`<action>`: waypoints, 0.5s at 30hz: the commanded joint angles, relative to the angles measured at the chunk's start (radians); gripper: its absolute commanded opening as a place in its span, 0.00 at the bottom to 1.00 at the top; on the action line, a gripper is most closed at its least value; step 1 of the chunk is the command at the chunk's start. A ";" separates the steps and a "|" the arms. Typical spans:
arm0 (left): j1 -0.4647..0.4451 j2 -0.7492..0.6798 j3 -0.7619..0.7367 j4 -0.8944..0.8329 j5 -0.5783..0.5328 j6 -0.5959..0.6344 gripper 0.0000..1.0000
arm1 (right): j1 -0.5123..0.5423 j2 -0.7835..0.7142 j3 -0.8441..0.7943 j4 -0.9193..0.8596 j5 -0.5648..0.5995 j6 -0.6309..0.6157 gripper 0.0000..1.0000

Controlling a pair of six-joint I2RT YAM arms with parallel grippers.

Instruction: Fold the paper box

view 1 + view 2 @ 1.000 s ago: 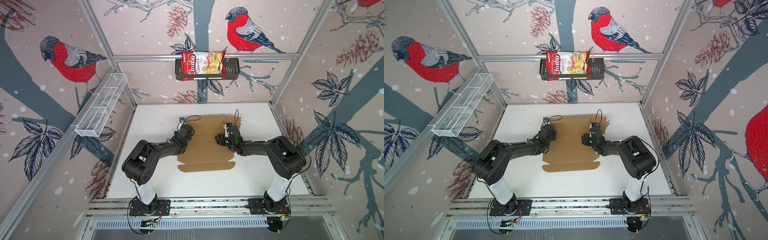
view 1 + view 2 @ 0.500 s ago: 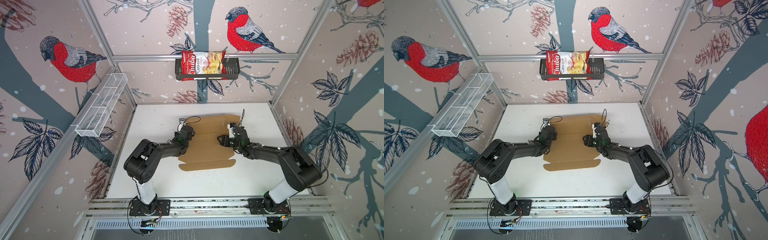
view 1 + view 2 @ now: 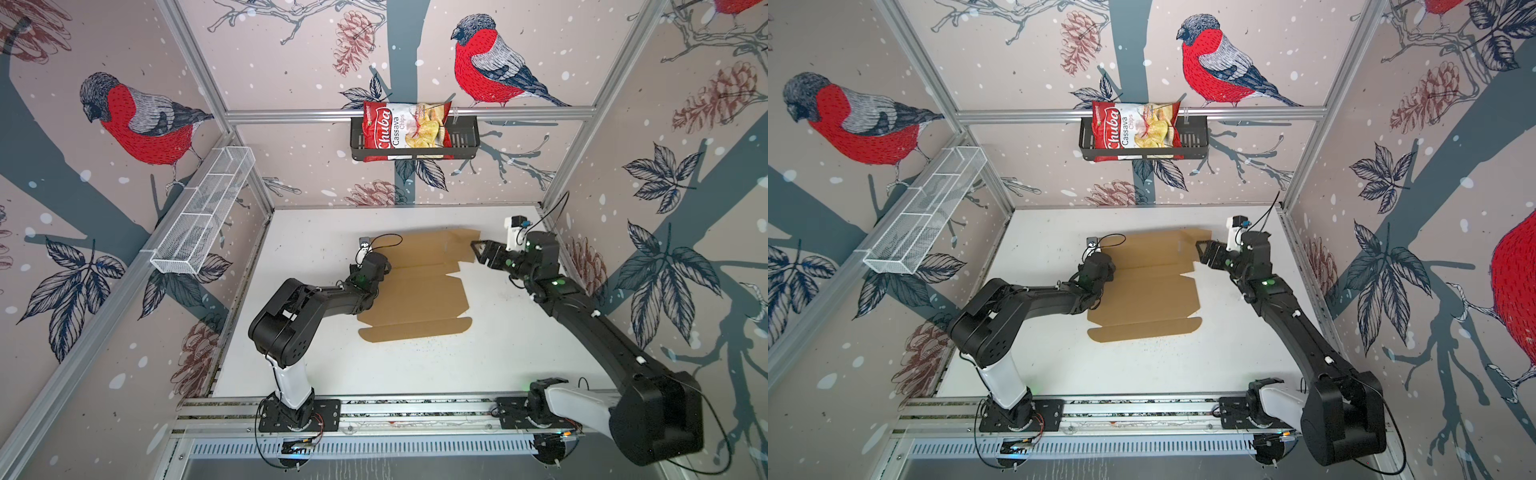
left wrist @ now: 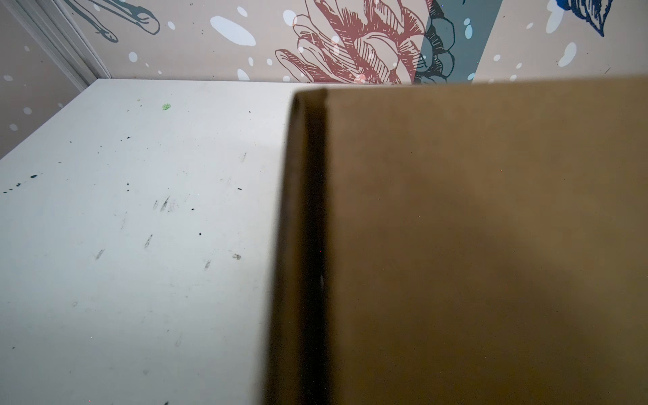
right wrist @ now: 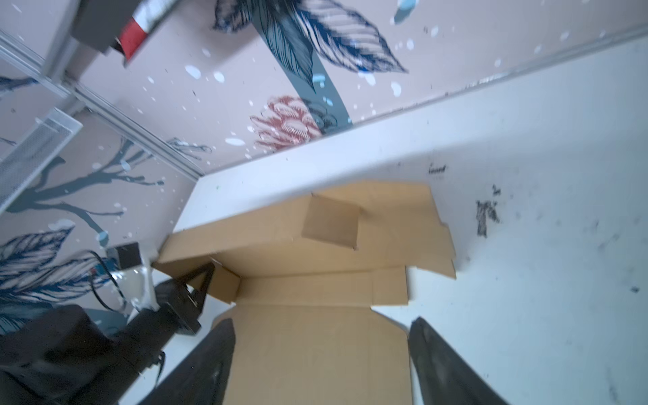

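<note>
Right claw (image 3: 477, 251) withdrew open, empty; left claw (image 5: 200, 280) pinches paper box (image 3: 415, 291) on scuffed white table (image 3: 311, 353).

A plain brown paper box (image 3: 415, 291) is seen on a white, dark-scuffed table (image 3: 316, 232). Pinkish walls (image 3: 291, 62) are patterned with red-breasted birds; at twelve o'clock, a red bag (image 3: 405, 131) is shown.

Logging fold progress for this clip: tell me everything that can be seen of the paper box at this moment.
The paper box is a plain brown, unprinted corrugated die-cut sheet, creased into panels, with a round-cornered flap nearest the arm bases and notched tabs on its right edge. It lies mostly flat on the white table; its far panel looks tilted up. The left gripper is shut on a small raised flap at its left edge. The open right gripper hangs by its far right corner, contact unclear.
</note>
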 commanded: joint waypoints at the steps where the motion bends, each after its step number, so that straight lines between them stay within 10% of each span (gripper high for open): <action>1: -0.002 0.013 -0.007 -0.205 0.021 0.056 0.00 | -0.017 0.076 0.129 -0.129 -0.014 -0.046 0.85; 15: -0.001 0.003 0.015 -0.209 0.029 0.085 0.00 | -0.012 0.593 0.611 -0.319 -0.135 -0.178 0.98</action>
